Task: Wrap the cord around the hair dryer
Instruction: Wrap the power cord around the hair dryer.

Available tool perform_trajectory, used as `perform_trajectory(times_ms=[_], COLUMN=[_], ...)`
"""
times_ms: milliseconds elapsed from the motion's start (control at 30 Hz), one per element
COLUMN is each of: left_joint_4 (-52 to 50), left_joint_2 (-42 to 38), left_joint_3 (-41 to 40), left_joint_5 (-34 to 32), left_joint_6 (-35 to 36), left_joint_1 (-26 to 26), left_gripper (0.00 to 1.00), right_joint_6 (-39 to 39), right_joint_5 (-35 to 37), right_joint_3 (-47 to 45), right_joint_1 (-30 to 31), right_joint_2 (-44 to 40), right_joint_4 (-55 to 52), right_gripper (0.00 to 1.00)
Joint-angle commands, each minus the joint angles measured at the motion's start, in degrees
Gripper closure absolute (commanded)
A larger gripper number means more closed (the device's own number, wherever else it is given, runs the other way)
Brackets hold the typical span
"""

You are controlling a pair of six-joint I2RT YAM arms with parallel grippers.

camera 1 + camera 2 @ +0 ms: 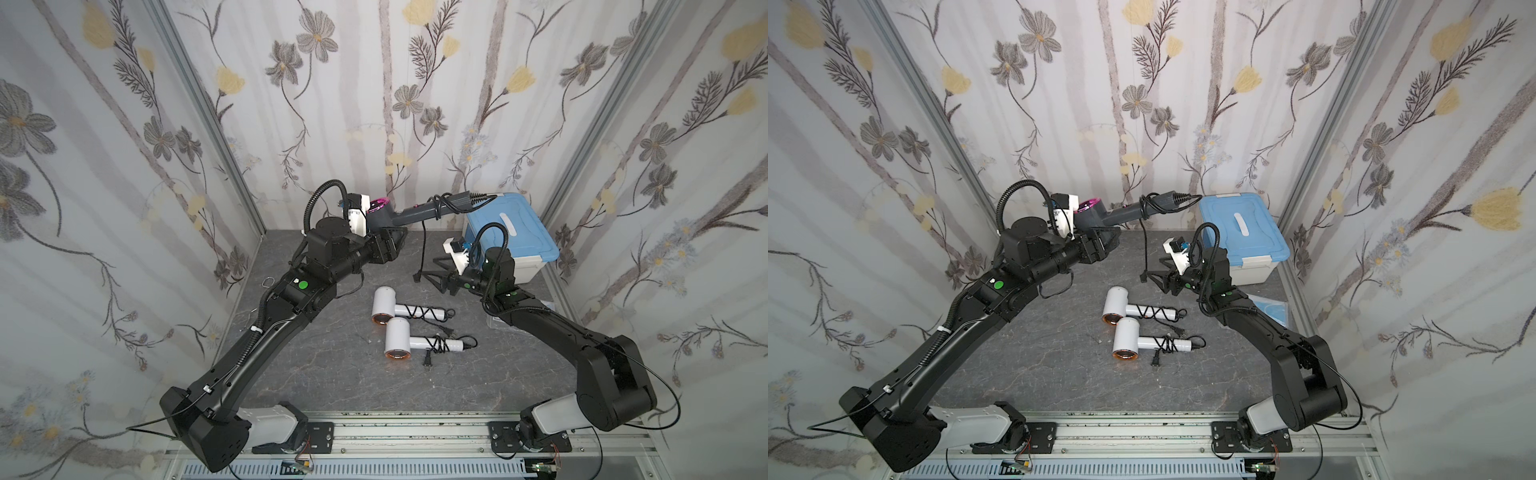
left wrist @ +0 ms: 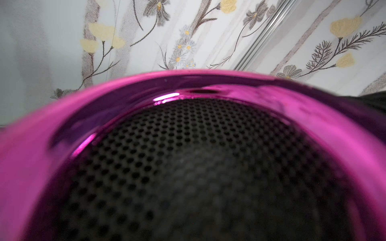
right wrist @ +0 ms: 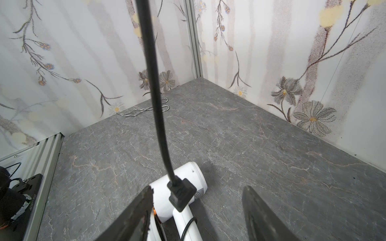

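- Lower centre of both top views, nearest me: a white hair dryer (image 1: 398, 337) and a second white hair dryer (image 1: 384, 305) lie on the table (image 1: 316, 374), each with its cord wound on its handle. I treat both as finished.
- Centre right: the right end effector (image 3: 198, 187) is released, its jaws well apart with nothing gripped. In the right wrist view the plug (image 3: 182, 195) hangs just ahead of the jaws, between them and nearer the left-hand finger.
- From the plug, the loose cord (image 1: 423, 249) rises almost vertically to the handle above.
- Upper centre: the left end effector (image 1: 386, 237) grasps the grey hair dryer (image 1: 409, 216) by its head, clear of the table. Its pink rim and mesh fill the left wrist view.
- The handle's long axis runs from the head toward the upper right, pointing at the blue-lidded box (image 1: 515, 232). A few turns of cord sit on it.
- Judgement: the right arm is nearer. The plug lies straight ahead of its jaws and below the handle, so the next grasp belongs there.
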Motion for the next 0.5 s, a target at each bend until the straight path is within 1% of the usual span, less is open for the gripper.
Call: perform_trajectory(times_ms=[0, 167, 367, 433, 467], left_joint_4=[4.47, 4.83, 4.74, 4.89, 5.01], left_joint_2=[-0.56, -0.81, -1.19, -1.23, -1.22], left_joint_3=[0.41, 0.35, 0.40, 0.06, -0.08], left_joint_5=[0.00, -0.09, -0.95, -1.51, -1.94], left_joint_6=[-0.89, -0.97, -1.07, -1.19, -1.31], left_joint_1=[-0.22, -0.24, -0.24, -0.24, -0.24], left_gripper=[1.00, 1.00, 1.00, 1.00, 1.00], right_joint_6=[2.07, 4.68, 8.19, 9.32, 9.81], right_joint_5=[0.46, 0.50, 0.37, -0.23, -0.41], right_joint_3=[2.46, 5.24, 3.87, 2.66, 2.00], right_joint_1=[0.58, 1.45, 1.47, 1.54, 1.63], right_joint_2=[2.06, 6.11, 8.14, 8.27, 8.10], right_joint_4=[3.61, 5.41, 8.78, 10.04, 10.31], right_gripper=[0.32, 0.32, 0.43, 0.52, 0.58])
